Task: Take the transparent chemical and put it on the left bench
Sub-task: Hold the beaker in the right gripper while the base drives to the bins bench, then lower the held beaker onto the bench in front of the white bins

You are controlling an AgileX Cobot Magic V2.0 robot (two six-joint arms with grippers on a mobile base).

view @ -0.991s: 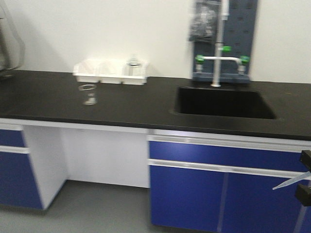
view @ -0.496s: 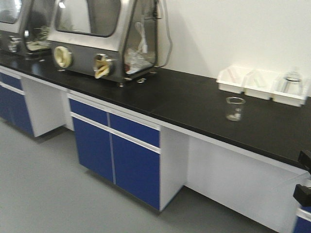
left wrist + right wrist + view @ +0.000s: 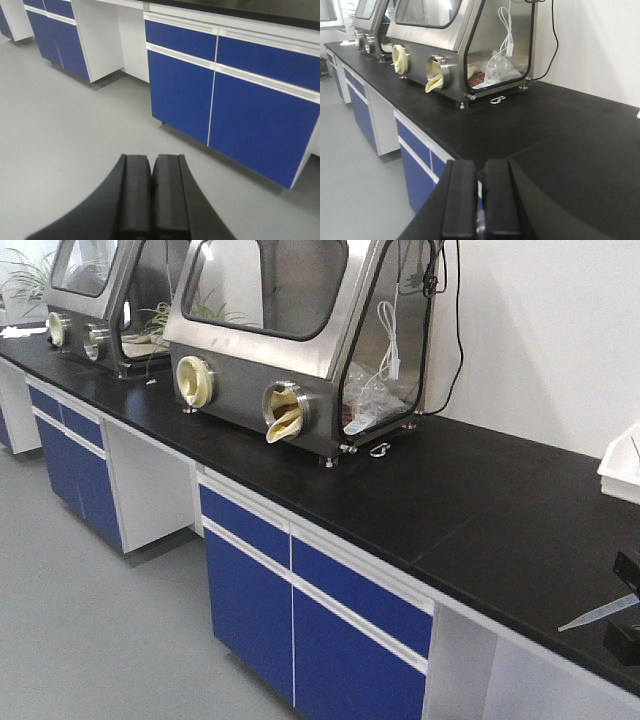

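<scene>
The right claw point(image 3: 625, 608) is clamped on the clear pipette point(image 3: 597, 614), whose pointed tip sticks out to the left and shows against the front part of the black bench point(image 3: 450, 510). The left claw point(image 3: 151, 200) is pressed together on nothing, above the grey floor point(image 3: 65, 130) facing blue cabinets point(image 3: 250, 125). Farther along the bench stands a steel glove box point(image 3: 290, 330).

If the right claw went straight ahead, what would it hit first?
Probably the steel glove box farther back; the right gripper points level, above the black bench top. Depth is unclear.
</scene>
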